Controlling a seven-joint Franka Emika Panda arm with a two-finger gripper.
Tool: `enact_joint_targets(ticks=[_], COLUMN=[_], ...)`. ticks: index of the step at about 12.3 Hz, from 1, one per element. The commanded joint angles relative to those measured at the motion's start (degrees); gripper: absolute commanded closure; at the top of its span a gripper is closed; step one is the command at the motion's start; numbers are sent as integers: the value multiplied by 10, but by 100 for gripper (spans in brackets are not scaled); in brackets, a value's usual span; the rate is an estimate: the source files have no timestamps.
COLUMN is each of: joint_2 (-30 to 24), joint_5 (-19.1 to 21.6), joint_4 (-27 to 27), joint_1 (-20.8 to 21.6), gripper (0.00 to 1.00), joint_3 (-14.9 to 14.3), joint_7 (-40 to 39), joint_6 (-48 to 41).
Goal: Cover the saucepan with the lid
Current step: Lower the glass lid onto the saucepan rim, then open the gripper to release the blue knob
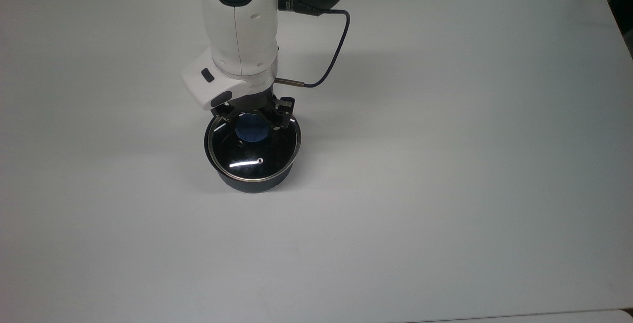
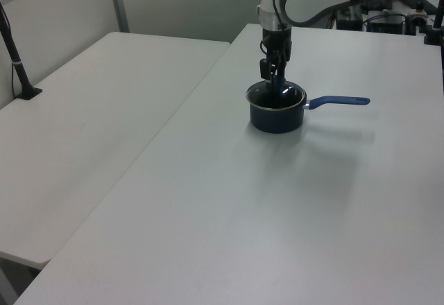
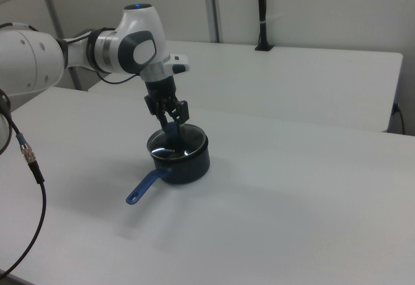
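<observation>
The dark saucepan [image 1: 253,183] stands on the white table [image 1: 445,164] with the glass lid [image 1: 257,157] sitting on its rim. The lid's blue knob [image 1: 251,131] points up. My gripper [image 1: 253,115] is closed on the knob, its fingers holding it. In the left view the saucepan [image 2: 276,119] has its blue handle [image 2: 340,100] pointing to the left view's right, and the gripper [image 2: 277,66] is over the lid [image 2: 277,99]. In the right view the gripper [image 3: 170,118] is above the lid [image 3: 176,146], and the handle [image 3: 142,188] points toward the lower left.
A cable [image 1: 331,51] loops off the wrist toward the top view's right. A second white table [image 2: 90,111] adjoins at the left view's left, with a black post [image 2: 17,62] clamped to it. Another black post [image 3: 262,13] stands at the back of the right view.
</observation>
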Motion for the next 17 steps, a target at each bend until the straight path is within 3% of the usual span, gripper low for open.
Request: enact_joint_targets(ticks=[1, 13, 14, 15, 17], joint_2=[11, 5, 5, 5, 4], joint_5=[-4, -15, -14, -14, -12], joint_4=[10, 4, 3, 3, 3], joint_1=[-1, -5, -5, -6, -9], gripper=[65, 64, 36, 0, 0], joint_3=[0, 2, 3, 2, 2], joint_7=[10, -14, -10, -3, 0], joint_6=[12, 7, 6, 6, 6])
